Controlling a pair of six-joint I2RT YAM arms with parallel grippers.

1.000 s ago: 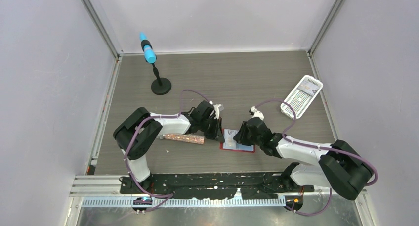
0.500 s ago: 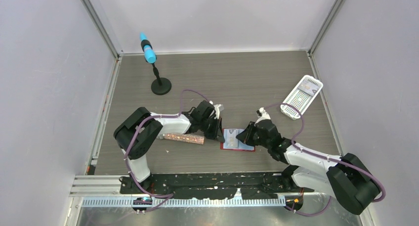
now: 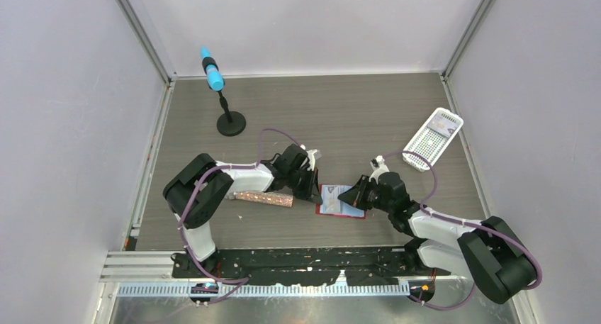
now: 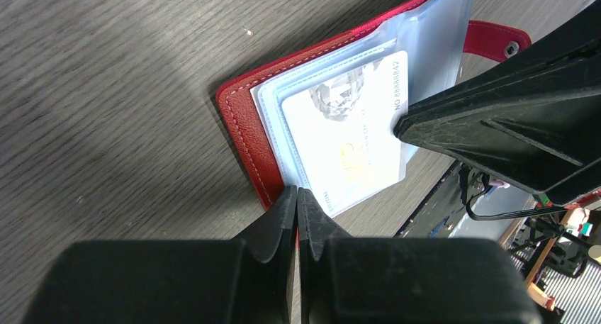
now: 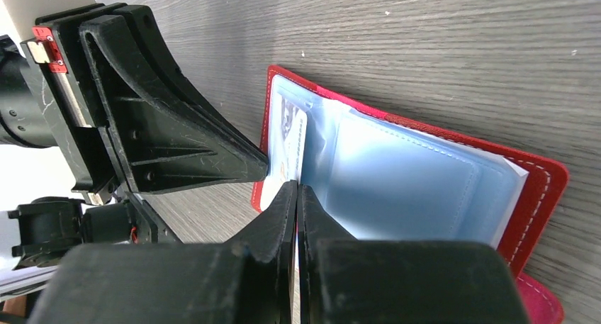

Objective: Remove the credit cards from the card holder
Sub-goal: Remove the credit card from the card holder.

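Card holder, red book-style wallet, lies open between grippers. Pale white plastic card in its blue pocket faces right gripper, fingers closed at card edge; left gripper, fingers closed, touches holder's opposite edge.

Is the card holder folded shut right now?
No, the card holder lies open, its blue pockets and a credit card exposed.
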